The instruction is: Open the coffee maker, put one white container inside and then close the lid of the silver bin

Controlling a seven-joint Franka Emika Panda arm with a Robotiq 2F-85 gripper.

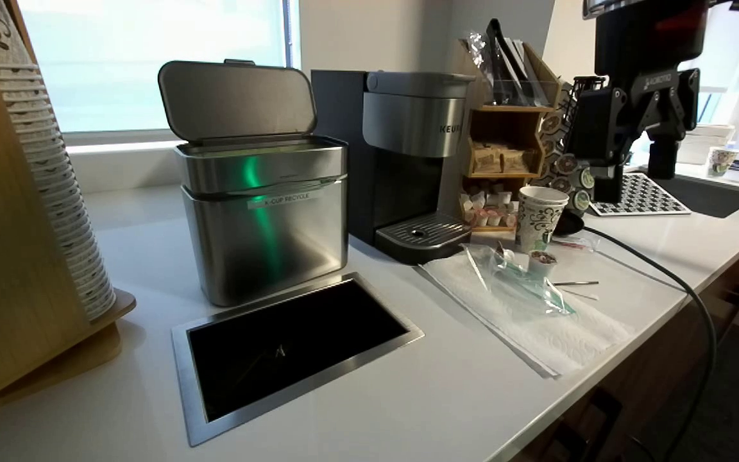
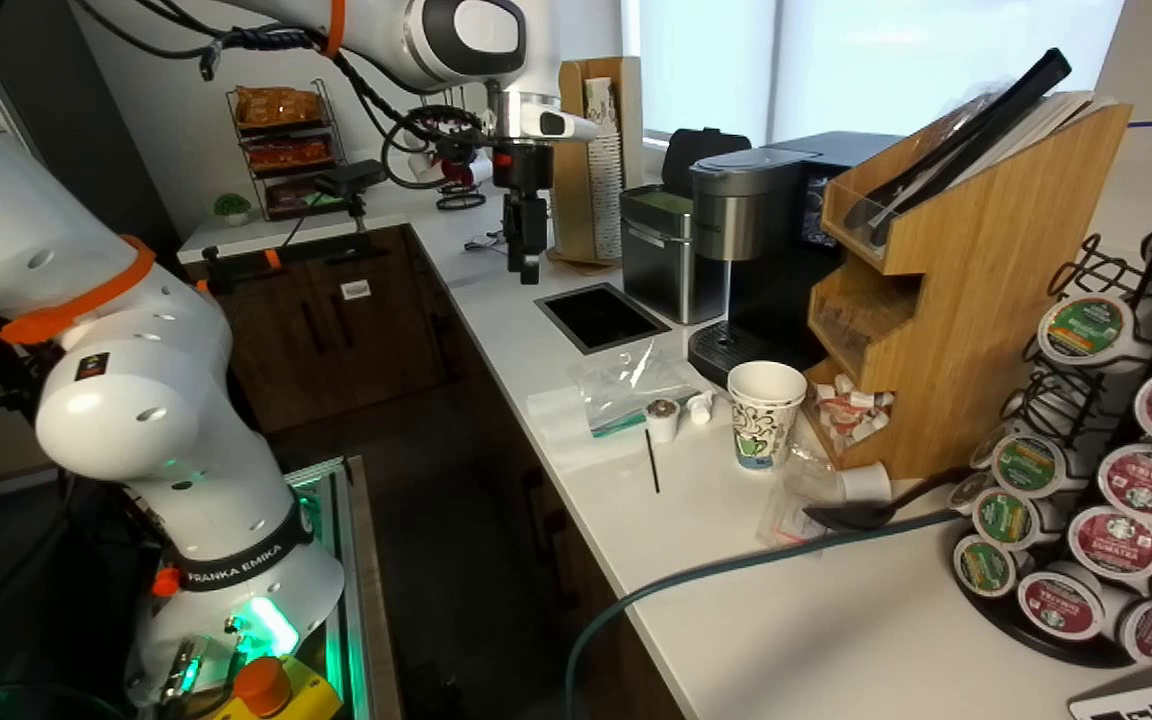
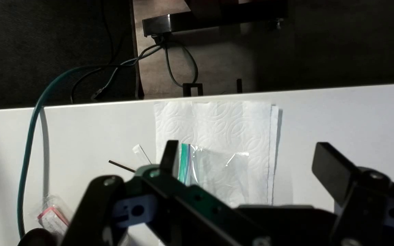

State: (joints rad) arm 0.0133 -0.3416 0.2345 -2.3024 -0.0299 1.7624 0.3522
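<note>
The coffee maker [image 1: 401,146] stands on the counter [image 1: 459,385], between the silver bin [image 1: 267,231] and the wooden shelf [image 2: 996,300], and its top is down. The gripper [image 3: 246,155] hangs in the air over the counter, well apart from the coffee maker; its jaws are wide apart and there is nothing between them. The lid [image 1: 238,101] of the silver bin stands up, so its closing is not yet done, and a white container [image 2: 661,422] sits upright just beside the clear bag [image 2: 636,380]. From this I judge that the step in hand is to open the coffee maker. To do it well, the gripper should come to the front edge of the top, near its middle, with the jaws perhaps brought closer together, so that they can go under the edge without knocking the steel face. Then the lift should follow the curve of the hinge, probably up and back, and slowly, because a straight push may slide or tip the whole body. It is also wise to leave free room to the wooden shelf and to the paper cups [image 2: 766,415], which stand near.
</note>
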